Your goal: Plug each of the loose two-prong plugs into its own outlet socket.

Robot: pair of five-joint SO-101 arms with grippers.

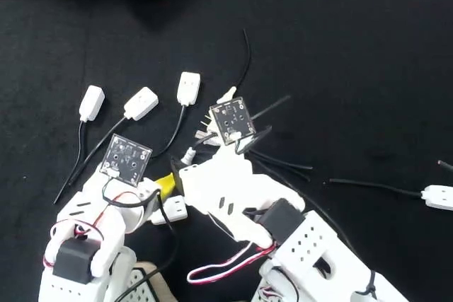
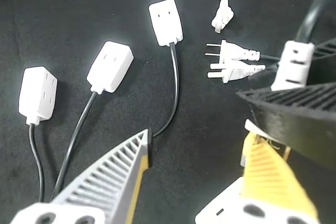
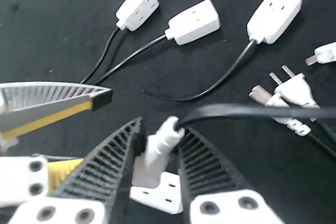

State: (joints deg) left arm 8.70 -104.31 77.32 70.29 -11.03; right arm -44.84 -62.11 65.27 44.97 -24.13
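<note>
Black table [image 3: 47, 30]; plug [image 3: 160, 146] clamped in right hand [image 3: 160, 130], socket [image 3: 157, 193] just beside.

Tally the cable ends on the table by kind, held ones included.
Outlet sockets: 4, the last one below the right gripper.
Two-prong plugs: 4, three loose, one held plug in that gripper.
Unclear white cable end: 1.
Total: 9.

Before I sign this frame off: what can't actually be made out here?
Right wrist view: whether the plug has its prongs in the socket beneath it; its body and the right gripper hide them.
High view: whether the white connector at the right is plug or socket; the picture's edge cuts it off.
</note>
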